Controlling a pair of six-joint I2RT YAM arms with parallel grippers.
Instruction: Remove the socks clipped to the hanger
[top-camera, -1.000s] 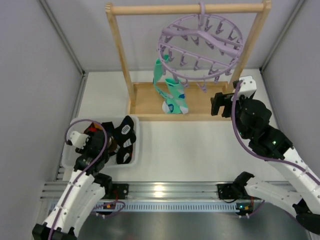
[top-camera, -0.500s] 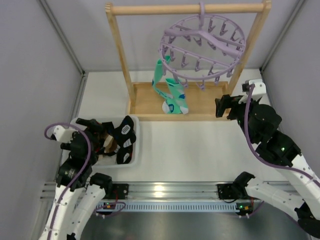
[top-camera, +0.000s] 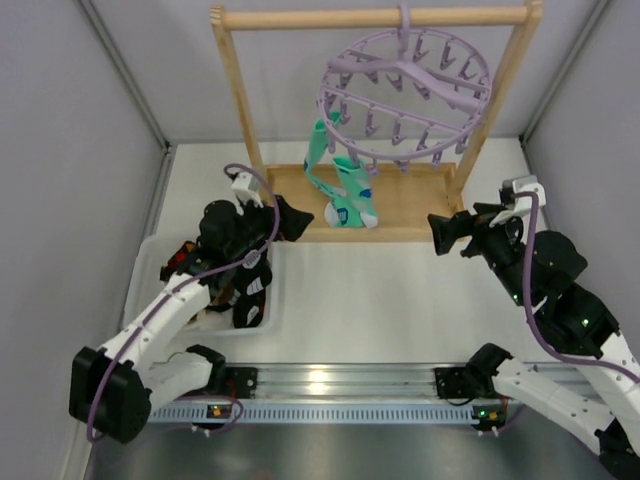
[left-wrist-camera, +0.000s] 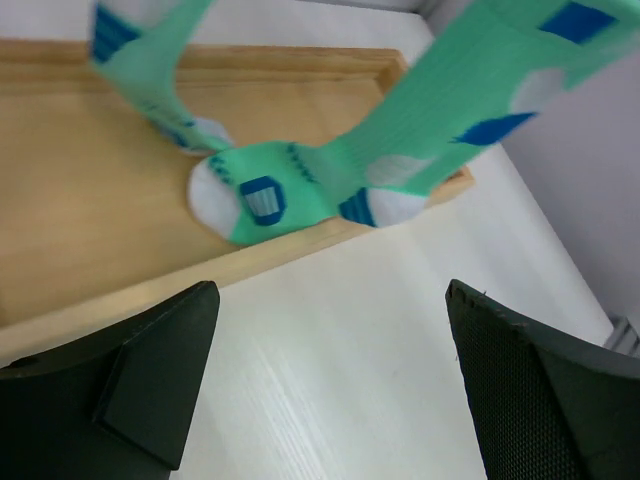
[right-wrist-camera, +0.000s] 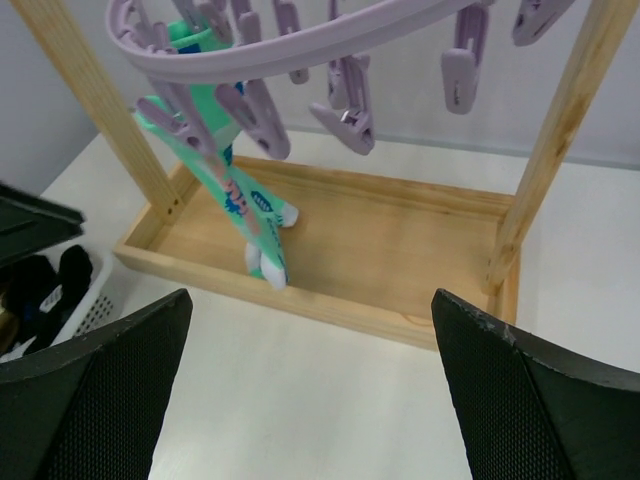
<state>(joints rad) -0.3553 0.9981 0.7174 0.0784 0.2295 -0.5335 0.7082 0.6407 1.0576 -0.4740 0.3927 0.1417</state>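
Left gripper (top-camera: 292, 218) and right gripper (top-camera: 441, 232) are held wide, empty. Mint-green socks (top-camera: 345, 195) are clipped to the lavender hanger (top-camera: 404, 66) above the wooden tray (top-camera: 412, 202) at the grey-walled white table's (top-camera: 380, 300) far edge.

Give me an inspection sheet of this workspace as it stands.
Surface: white table, clean.
Job's things: two mint-green socks with blue patches clipped to the round lavender plastic hanger; black socks in the white plastic bin.
Clutter: nothing seen.
Jaws: left gripper and right gripper both open, empty.
Cables: purple cable looping over the left arm.
Surroundings: wooden rack frame, grey walls.
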